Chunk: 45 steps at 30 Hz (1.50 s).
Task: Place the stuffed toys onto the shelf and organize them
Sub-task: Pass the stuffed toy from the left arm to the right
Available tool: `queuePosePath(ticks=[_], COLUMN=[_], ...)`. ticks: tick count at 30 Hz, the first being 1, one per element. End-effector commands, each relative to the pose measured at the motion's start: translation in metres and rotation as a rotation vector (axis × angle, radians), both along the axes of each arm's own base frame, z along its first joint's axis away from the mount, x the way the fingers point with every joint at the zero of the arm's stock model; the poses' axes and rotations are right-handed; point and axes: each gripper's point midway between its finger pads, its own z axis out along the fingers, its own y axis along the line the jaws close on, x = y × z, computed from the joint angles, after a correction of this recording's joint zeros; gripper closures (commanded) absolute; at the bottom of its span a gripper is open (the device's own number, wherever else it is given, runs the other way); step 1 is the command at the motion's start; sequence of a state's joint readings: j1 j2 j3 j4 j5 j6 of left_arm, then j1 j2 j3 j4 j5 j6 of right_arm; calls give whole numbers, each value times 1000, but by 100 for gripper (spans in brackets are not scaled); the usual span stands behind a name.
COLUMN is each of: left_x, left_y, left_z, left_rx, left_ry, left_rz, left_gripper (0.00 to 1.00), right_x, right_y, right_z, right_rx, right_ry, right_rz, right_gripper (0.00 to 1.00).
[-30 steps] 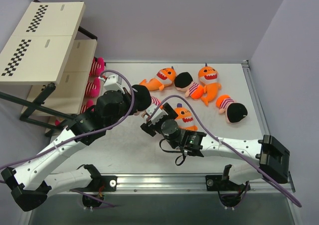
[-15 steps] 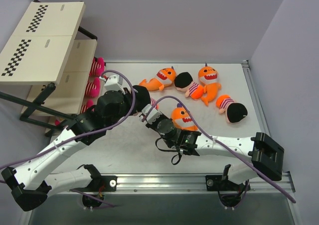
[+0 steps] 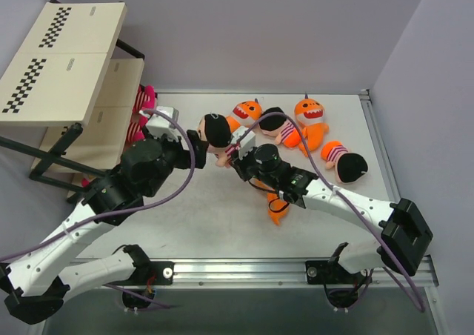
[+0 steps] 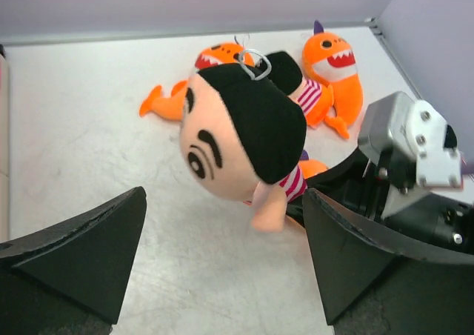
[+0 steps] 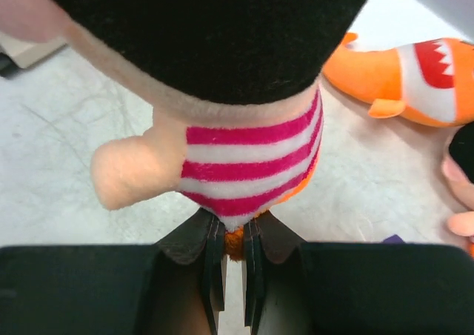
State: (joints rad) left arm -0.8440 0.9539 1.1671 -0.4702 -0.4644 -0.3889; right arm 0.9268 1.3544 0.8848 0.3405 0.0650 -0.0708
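- The right hand (image 5: 233, 240) is pressed together on the orange bottom end of a black-headed doll (image 4: 244, 131), pinching it just under the pink-and-white striped belly.
- The doll sticks out of that hand head first, with one peach arm hanging free and its face turned toward the left hand (image 3: 195, 138).
- The left hand is spread wide. The doll sits just ahead of its two fingers (image 4: 89, 253), in line with the gap between them, and neither finger touches it.
- Both hands meet over the far-left part of the counter (image 3: 200, 209), near the shelf (image 3: 67, 61), which stands at the far-left corner.
- Pink toys (image 3: 142, 101) sit on the shelf's lower boards, at the side facing the counter.
- Along the far edge lie an orange shark (image 3: 248, 113), a second black-headed doll (image 3: 278, 124) and another shark (image 3: 311, 118), packed close together.
- A third doll (image 3: 346, 164) lies apart from them, nearer the right edge.
- One more orange shark (image 3: 278, 207) lies mid-counter, mostly hidden under the right arm.
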Motion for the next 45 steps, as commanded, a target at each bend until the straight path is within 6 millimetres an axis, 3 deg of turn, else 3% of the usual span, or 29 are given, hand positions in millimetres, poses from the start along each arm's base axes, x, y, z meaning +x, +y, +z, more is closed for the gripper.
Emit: queuePosePath(ticks=[1,2,10,18,23,33,45], left_x=[-5,-10,-35,-46,-46,-37,-27], left_y=[17,23,28,9,2,0,-16], left_z=[45,50,26,-7,-26,-28,-17], left_rx=[7,33,201,331,447,550,603], left_ry=[-190,-226,-338,-424,-496,-604,-695], left_rz=[-14,-27,-197,-377,-449,-441,-437], left_gripper=[5,5,3,3,3,3,10], right_x=[-19,-7,-14,-31,-34,-47,-44], right_y=[21,14,20,32,34,37,44], right_z=[31,30,54,92,100,118,124], right_rx=[192,216,434,595,607,675,716], right_ry=[142,169,391,527,557,593,640], right_rz=[158,144,327,512,535,613,657], right_gripper=[100,100,100,100,100,100,100])
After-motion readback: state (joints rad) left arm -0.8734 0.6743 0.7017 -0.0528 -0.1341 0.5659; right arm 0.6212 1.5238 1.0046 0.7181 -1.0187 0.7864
